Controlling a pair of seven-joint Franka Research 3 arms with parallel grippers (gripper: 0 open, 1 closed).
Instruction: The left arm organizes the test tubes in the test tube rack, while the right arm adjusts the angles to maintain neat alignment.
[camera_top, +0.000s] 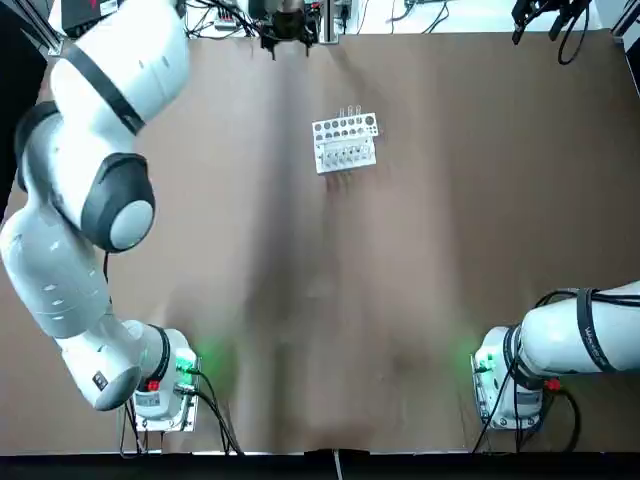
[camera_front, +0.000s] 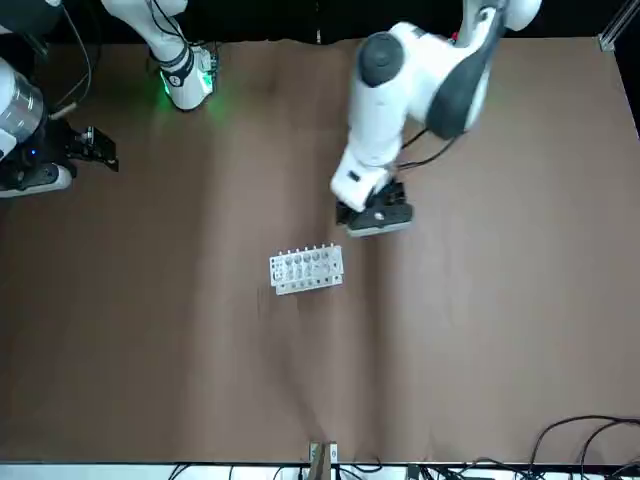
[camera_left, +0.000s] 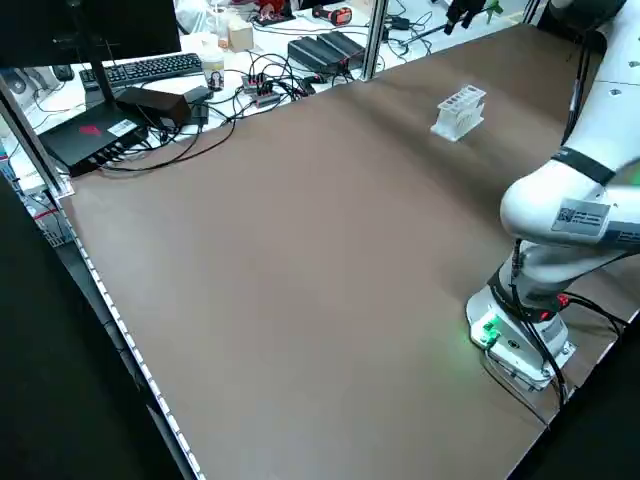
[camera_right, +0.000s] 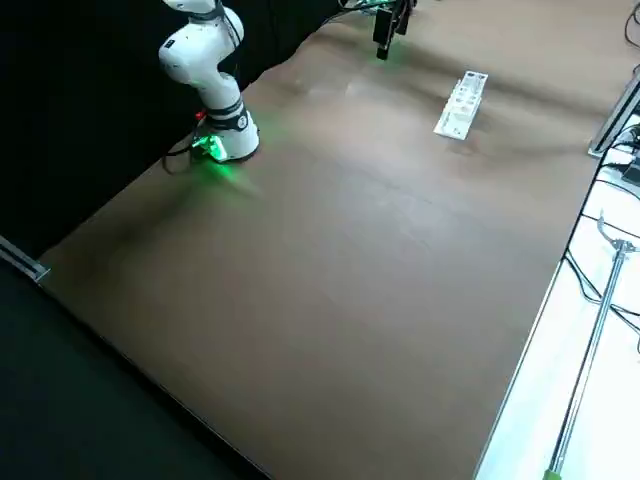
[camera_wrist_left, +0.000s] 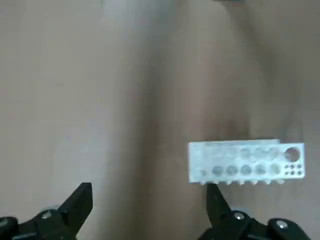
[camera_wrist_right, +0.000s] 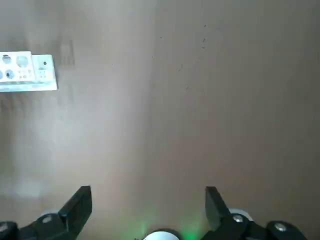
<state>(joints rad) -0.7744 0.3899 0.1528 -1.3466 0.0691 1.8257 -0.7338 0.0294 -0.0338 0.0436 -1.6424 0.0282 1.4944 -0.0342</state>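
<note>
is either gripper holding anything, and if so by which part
Nothing is held: the left gripper and the right gripper are both open with nothing between their fingers, and the rack sits on the table.

"What does the left arm (camera_top: 72, 270) look like?"
"White, rounded segments, black joint bands, and a red button beside the green light on its base (camera_top: 165, 375)."
"And the right arm (camera_top: 570, 340)?"
"White too, with black cables strapped around it."

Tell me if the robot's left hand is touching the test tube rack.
Apart. The front view shows it: bare table appears between the left hand and the test tube rack, all along the rack's near side.
</note>
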